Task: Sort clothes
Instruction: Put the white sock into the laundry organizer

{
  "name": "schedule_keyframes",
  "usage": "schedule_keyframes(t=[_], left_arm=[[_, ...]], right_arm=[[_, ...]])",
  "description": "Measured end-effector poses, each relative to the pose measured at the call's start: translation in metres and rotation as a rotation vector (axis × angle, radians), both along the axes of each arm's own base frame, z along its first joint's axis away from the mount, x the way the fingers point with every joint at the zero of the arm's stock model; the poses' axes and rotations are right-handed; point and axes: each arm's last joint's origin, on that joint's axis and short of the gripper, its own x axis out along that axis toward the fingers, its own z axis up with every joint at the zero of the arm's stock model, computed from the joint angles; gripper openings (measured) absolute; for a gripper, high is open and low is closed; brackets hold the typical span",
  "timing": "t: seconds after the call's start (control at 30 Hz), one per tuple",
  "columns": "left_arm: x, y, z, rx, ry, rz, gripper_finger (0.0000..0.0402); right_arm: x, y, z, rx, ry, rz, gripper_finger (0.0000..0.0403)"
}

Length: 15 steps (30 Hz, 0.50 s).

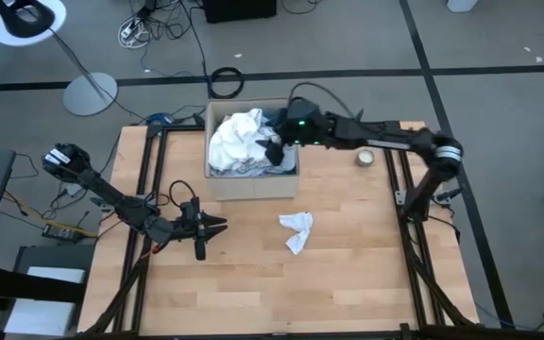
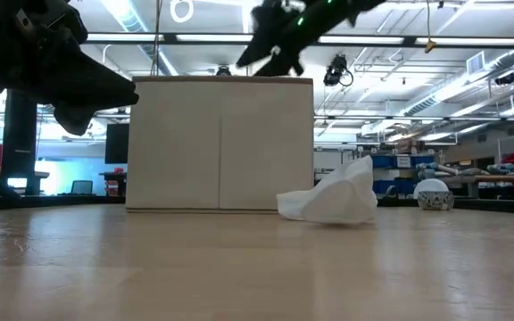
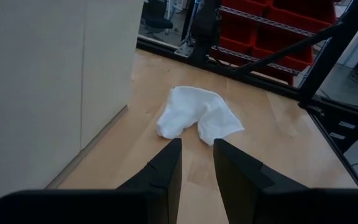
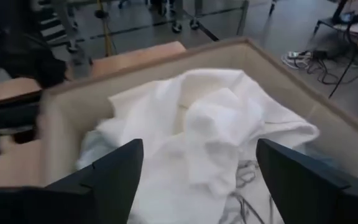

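1. The right hand (image 1: 270, 144) is held over the cardboard box (image 1: 251, 182) with its fingers spread wide and nothing gripped; directly beneath it a large white garment (image 4: 210, 118) is heaped on the other clothes (image 1: 274, 151).
2. The left hand (image 1: 217, 225) is parked low over the surface (image 1: 348, 274), its fingers slightly parted and empty.
3. One small white cloth (image 1: 297, 230) lies alone on the surface, apart from the box; sorting is judged barely begun, most of the pile being still boxed.

A box (image 1: 251, 181) stands at the table's (image 1: 348, 274) back middle with clothes (image 1: 237, 140) piled in it. One cloth (image 1: 297, 229) lies on the table in front of the box, and a tin (image 1: 365, 157) sits to its right.
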Motion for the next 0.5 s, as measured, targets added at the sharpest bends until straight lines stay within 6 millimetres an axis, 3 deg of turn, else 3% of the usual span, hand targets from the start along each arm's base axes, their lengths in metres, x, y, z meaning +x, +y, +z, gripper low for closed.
schedule_keyframes(t=[0.17,0.37,0.5], left_arm=[[0.000,0.000,0.000,0.000,0.001,0.000,0.0099],[0.000,0.000,0.000,0.000,0.001,0.000,0.0099],[0.000,0.000,0.000,-0.003,0.000,0.001,0.0099]], right_arm=[[-0.037,0.032,0.035,-0.020,-0.005,0.064,0.0279],[-0.066,0.090,0.029,-0.109,0.058,0.105,0.0147],[-0.085,0.125,0.018,-0.073,0.076,0.201,0.0075]])
